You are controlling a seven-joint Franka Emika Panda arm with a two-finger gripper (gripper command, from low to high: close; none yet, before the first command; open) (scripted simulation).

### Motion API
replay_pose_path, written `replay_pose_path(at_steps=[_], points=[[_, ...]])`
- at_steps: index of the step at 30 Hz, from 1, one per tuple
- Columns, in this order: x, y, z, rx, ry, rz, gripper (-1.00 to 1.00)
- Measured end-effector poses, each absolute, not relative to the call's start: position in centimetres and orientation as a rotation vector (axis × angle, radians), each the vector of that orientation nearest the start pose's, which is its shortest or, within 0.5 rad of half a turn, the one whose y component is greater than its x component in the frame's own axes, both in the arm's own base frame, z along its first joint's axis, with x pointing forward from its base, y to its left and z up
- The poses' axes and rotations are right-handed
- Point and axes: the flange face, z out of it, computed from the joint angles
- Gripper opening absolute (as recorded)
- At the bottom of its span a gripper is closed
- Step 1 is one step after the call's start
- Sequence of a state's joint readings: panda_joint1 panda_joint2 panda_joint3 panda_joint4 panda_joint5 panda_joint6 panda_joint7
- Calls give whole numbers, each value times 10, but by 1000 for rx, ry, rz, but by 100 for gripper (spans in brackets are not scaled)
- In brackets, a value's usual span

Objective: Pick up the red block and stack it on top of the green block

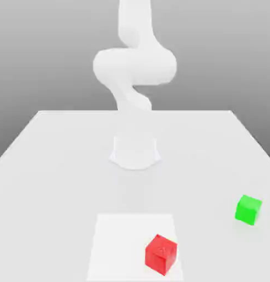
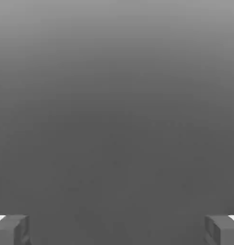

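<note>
You have all the stacking left to do — your two-finger gripper (image 2: 117, 230) is spread and empty, the red cube-shaped block (image 1: 161, 254) sits on the white table, well apart from the green cube-shaped block (image 1: 248, 210).

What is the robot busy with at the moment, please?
Nothing is being handled right now: the pincer is open and empty. The red block sits partly over the right edge of the white square in the exterior view, and the green block rests apart on the table. The stacking has yet to be done.
</note>
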State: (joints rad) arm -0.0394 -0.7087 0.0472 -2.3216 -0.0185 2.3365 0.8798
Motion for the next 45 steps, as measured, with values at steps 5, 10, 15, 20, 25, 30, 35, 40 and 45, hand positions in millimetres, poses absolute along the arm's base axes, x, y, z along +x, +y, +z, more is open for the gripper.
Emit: replay_pose_path(at_steps=[5,10,15,20,25,30,35,40,45], points=[[439,20,578,-2515,1352,-801,0],[474,25,481,-2532,1545,-628,0],[486,31,382,-2520,1724,-435,0],[479,41,288,-2475,1886,-221,0],[459,54,209,-2407,2013,-21,0],[456,56,149,-2399,2026,0,-100],[457,56,150,-2398,2024,-2,-100],[458,56,180,-2395,2026,-3,-100],[434,125,222,-2475,1916,5,-100]])
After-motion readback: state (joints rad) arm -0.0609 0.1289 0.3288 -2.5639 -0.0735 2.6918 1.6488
